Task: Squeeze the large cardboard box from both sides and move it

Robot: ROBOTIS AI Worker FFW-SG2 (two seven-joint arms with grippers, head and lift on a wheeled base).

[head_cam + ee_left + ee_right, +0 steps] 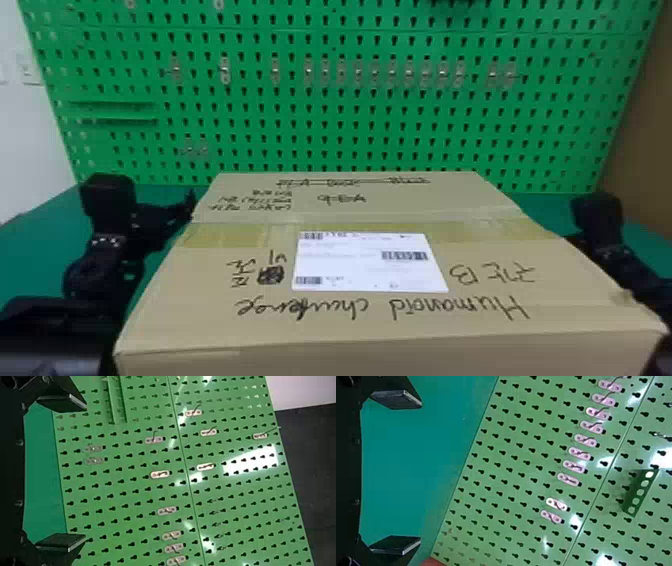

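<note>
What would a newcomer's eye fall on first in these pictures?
First, the large cardboard box, low in the middle of the head view, with a white label on top. Behind it rises a bright green pegboard. The black left arm and right arm flank the box.

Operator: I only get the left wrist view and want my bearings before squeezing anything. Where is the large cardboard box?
Observer: In the head view, the cardboard box lies between the left arm and the right arm.
Operator: Anything stuck on top of it?
Observer: Yes, a white label on its upper face.
Operator: And how does the right claw stand?
Observer: In the right wrist view, the right claw is open.
</note>
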